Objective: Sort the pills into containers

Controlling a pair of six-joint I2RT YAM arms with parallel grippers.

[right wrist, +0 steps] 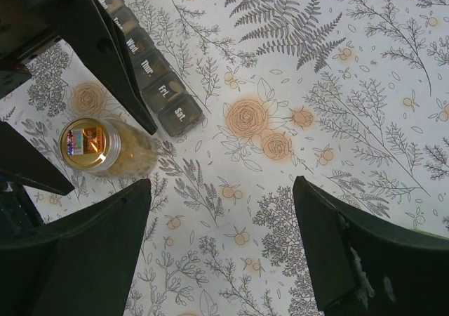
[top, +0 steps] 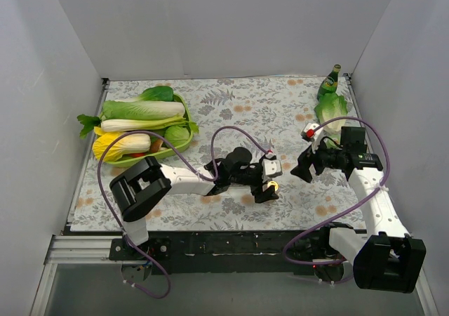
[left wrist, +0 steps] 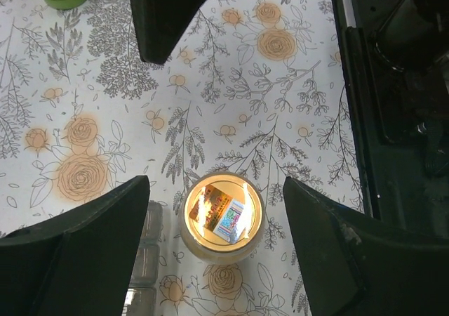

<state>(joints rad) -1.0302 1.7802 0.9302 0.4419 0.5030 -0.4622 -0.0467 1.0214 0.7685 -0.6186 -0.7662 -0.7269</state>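
Nothing seems to be sorted yet. The one pill jar (left wrist: 223,218), lid on, stands near the middle of the counter (top: 231,105). The one strip of containers (right wrist: 158,84) lies just beside it, closed. The left fingers (left wrist: 91,253) are released around the jar, not touching it. The right fingers (right wrist: 77,260) are released and empty.

Table (top: 280,112) before me is covered in a white cloth printed with grey ferns and orange roses.

Far left: a green dish (top: 126,161) heaped with leafy vegetables.

Far right corner: a small green bottle (top: 330,82), upright. A leafy green (top: 331,109) lies just on the near side of it. Nearer still is a green object (top: 309,130), too hidden to identify.

Near centre: a gold-lidded jar (right wrist: 91,144), upright. Just beside it lie the containers (right wrist: 151,77), a flat grey strip with day labels; the end lids read Fri. and Sat.
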